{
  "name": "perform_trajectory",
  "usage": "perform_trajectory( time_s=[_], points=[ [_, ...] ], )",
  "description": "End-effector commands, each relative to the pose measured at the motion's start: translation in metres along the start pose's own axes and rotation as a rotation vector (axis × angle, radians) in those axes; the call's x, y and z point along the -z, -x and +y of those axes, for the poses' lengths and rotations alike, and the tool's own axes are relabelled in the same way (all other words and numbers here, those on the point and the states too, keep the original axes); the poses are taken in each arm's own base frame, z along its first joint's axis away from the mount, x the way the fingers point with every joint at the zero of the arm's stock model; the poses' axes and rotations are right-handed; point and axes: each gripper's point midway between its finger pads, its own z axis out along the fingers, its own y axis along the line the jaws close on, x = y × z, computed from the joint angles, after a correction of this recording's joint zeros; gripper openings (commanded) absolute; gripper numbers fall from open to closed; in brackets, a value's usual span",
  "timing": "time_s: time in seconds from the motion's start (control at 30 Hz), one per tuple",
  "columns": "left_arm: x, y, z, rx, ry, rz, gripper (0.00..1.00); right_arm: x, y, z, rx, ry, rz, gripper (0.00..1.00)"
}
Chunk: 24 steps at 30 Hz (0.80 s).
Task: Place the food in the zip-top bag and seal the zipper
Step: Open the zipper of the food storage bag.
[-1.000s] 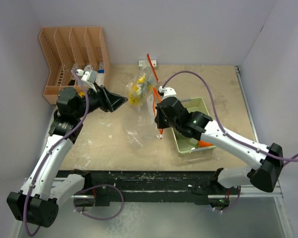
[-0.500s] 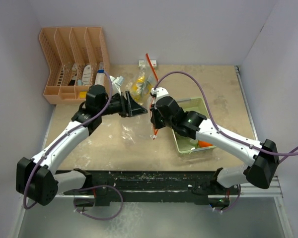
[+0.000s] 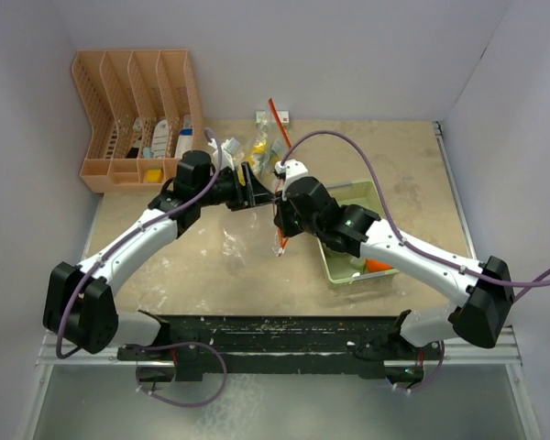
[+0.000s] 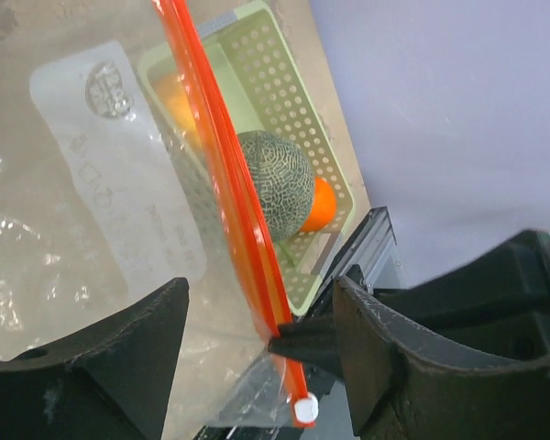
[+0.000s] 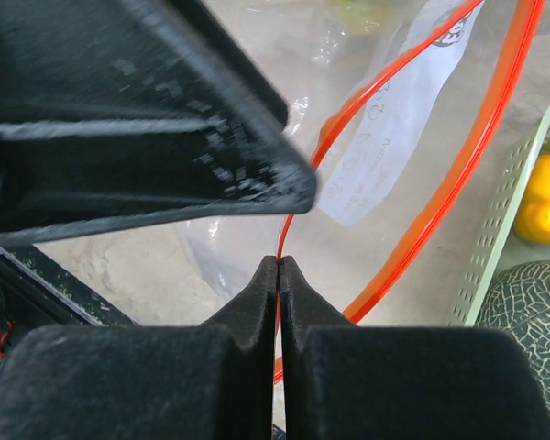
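Observation:
The clear zip-top bag [image 3: 241, 240] hangs from its red-orange zipper [image 3: 280, 240]. My right gripper [image 3: 280, 213] is shut on the zipper strip [image 5: 285, 240]. My left gripper [image 3: 259, 194] is open, its fingers [image 4: 101, 367] on either side of the strip [image 4: 222, 170], just above the white slider tab [image 4: 304, 409]. The yellow banana bunch [image 3: 252, 161] lies in clear plastic behind the grippers. The grey-green melon [image 4: 277, 172], small orange fruit [image 4: 322, 203] and yellow pepper [image 5: 541, 197] sit in the pale green basket [image 4: 293, 87].
The peach slotted organiser [image 3: 133, 110] with small packets stands at the back left. The green basket [image 3: 369, 186] lies right of centre, partly under my right arm. A small white block [image 3: 273, 117] sits by the back wall. White walls close in the table.
My left arm has swung right from near the organiser to the bag mouth, beside my right gripper. My right gripper has shifted slightly left, still holding the zipper strip.

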Motion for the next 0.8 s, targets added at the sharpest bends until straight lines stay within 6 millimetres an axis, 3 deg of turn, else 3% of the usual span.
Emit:
perform_trajectory(
  time_s=[0.0,0.27,0.53,0.67,0.77],
  points=[
    [-0.013,0.024,-0.019,-0.053,-0.032,-0.047,0.67,0.011,0.03,0.016,0.005,0.059,-0.087,0.0],
    [-0.039,0.013,-0.014,-0.085,0.004,0.029,0.63,0.012,0.035,0.017,0.004,0.058,-0.101,0.0],
    [-0.037,-0.004,0.006,-0.107,0.048,0.074,0.29,0.02,0.039,0.013,0.001,0.046,-0.119,0.0],
    [-0.04,-0.012,0.007,-0.094,0.012,0.089,0.0,0.023,0.04,0.012,0.0,0.047,-0.124,0.0],
    [-0.04,-0.01,0.003,-0.107,-0.008,0.082,0.0,0.024,0.04,0.012,0.0,0.044,-0.124,0.0]
  ],
)
